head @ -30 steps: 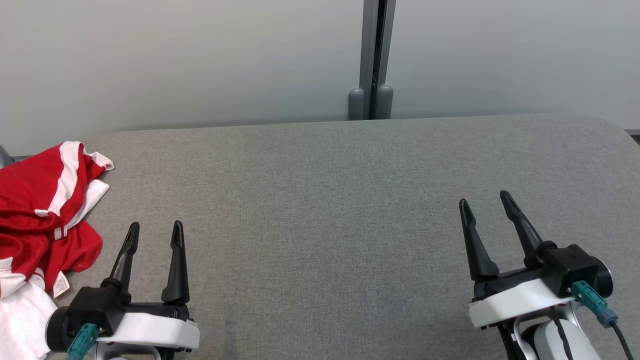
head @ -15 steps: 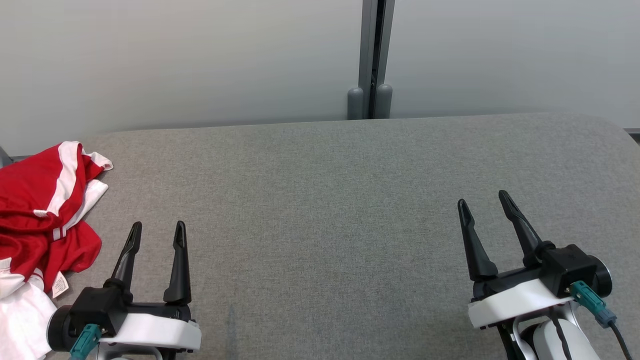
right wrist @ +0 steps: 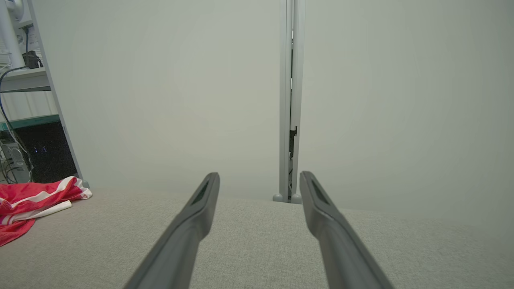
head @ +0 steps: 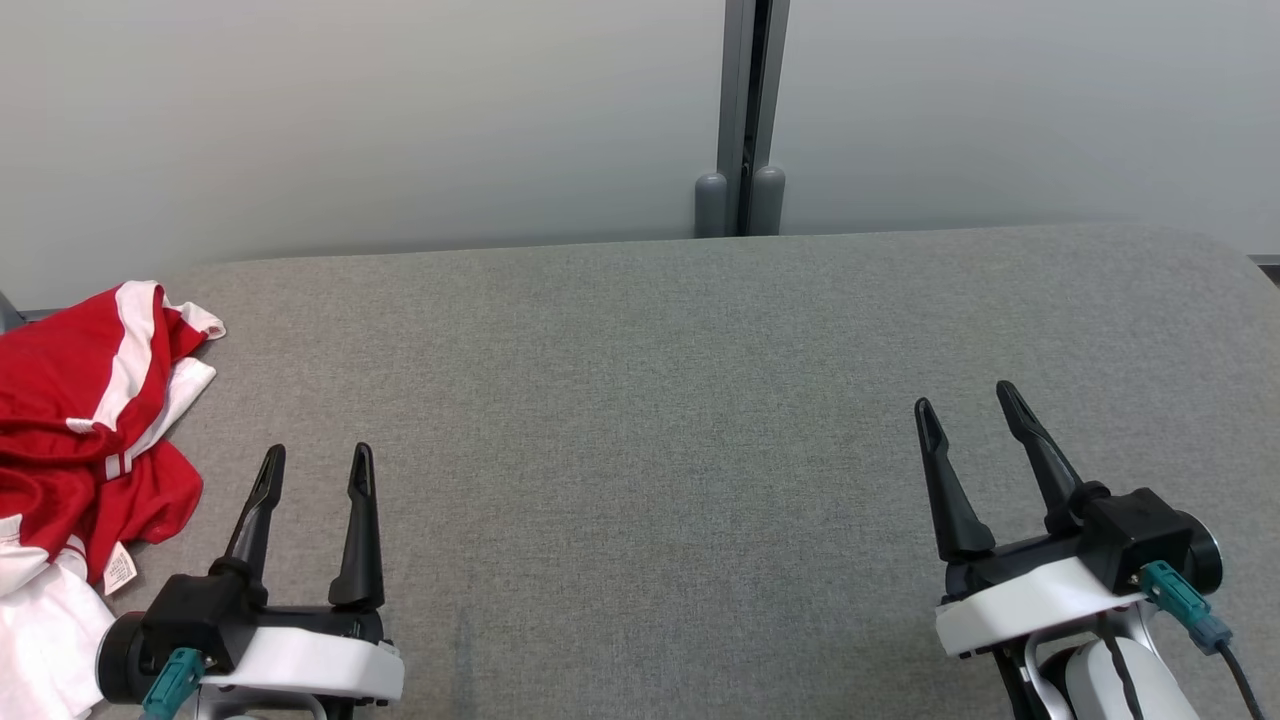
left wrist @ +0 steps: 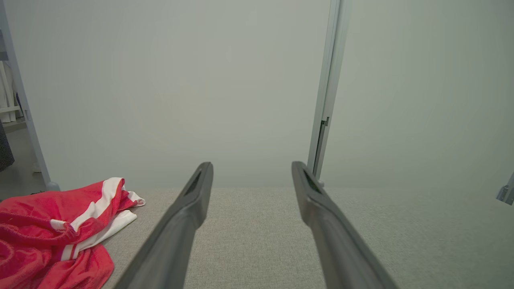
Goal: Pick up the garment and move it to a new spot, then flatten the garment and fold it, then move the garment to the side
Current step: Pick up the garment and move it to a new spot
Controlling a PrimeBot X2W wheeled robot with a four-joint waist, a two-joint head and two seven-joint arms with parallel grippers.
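A crumpled red and white garment (head: pixel 70 430) lies at the table's far left edge; it also shows at the lower left of the left wrist view as the garment (left wrist: pixel 48 233) and far left in the right wrist view as the garment (right wrist: pixel 28 200). My left gripper (head: pixel 315 460) hovers open just right of it, at the lower left, with nothing between its fingers. The same open gripper (left wrist: pixel 251 168) points along the table toward the wall. At the lower right my right gripper (head: pixel 965 400) is open and empty, far from the cloth; its own view shows the gripper (right wrist: pixel 259 178) spread wide.
The grey fabric-covered table (head: pixel 650 400) stretches between the two grippers. A pale partition wall (head: pixel 400 120) with a vertical metal post (head: pixel 745 110) stands behind its far edge. Shelving with cables (right wrist: pixel 20 80) stands beyond the table's left end.
The left gripper has not moved. The garment and the right gripper have stayed put.
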